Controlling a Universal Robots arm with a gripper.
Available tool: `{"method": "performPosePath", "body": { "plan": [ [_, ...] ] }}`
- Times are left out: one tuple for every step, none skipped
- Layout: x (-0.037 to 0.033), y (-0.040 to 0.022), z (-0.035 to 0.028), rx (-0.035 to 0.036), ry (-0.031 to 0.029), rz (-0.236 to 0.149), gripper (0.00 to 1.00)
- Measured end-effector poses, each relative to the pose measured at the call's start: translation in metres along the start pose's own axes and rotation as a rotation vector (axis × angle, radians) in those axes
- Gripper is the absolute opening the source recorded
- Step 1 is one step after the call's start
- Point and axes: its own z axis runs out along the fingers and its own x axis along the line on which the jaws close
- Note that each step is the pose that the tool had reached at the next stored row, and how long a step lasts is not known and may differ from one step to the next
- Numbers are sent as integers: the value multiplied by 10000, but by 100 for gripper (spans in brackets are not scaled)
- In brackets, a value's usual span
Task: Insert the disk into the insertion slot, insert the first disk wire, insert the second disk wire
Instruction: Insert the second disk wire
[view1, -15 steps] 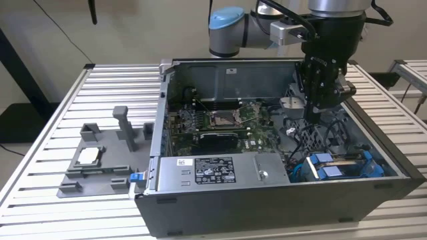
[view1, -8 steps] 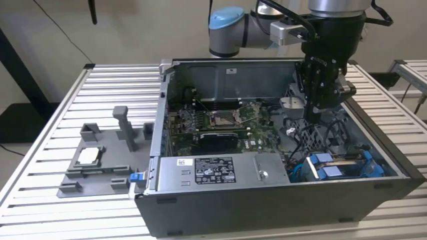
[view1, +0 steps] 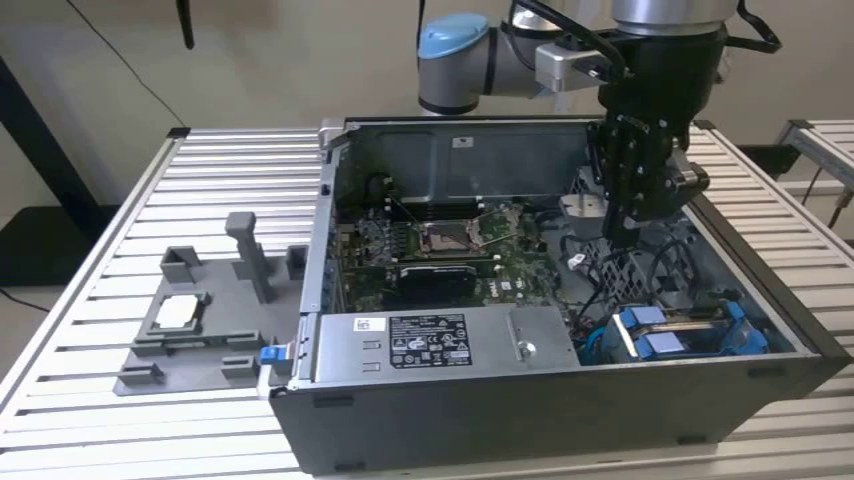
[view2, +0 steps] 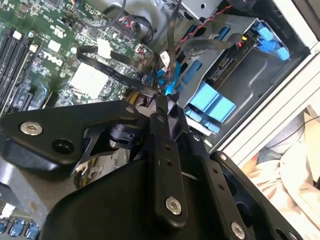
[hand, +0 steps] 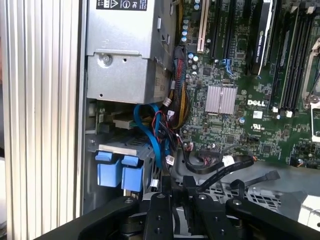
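We find the arm upright at upper right, gripper (view1: 625, 228) down in the case (view1: 534, 425), part open above the black cables

Loose cables (hand: 158, 132) crowd insertion slot (hand: 119, 170) — tight.

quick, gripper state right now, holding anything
Gripper: part open, apparently holding nothing.

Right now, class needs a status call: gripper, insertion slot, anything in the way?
Gripper down inside the case, tip above the black cables. Insertion slot close beside it, blue tabs showing. Loose black cables cross near the tip.
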Motion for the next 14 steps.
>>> {"method": "performPosePath", "body": {
  "plan": [
    [-1, 2, 3, 17, 29, -1, 23],
    [-1, 5, 2, 44, 37, -2, 23],
    [-1, 8, 2, 65, 39, -4, 23],
    [-1, 13, -4, 87, 44, -6, 23],
    [0, 15, -13, 96, 44, -7, 23],
    [2, 18, -26, 104, 41, -6, 23],
    [4, 23, -37, 117, 43, -7, 23],
    [4, 33, -42, 144, 44, -7, 23],
    [4, 45, -50, 177, 47, -7, 23],
    [3, 55, -55, 211, 49, -6, 23],
    [0, 64, -55, 278, 53, 1, 23],
    [-3, 72, -56, 430, 73, 22, 23],
    [-6, 78, -57, 608, 103, 46, 23],
    [-9, 87, -55, 762, 132, 68, 23]
  ]
}}
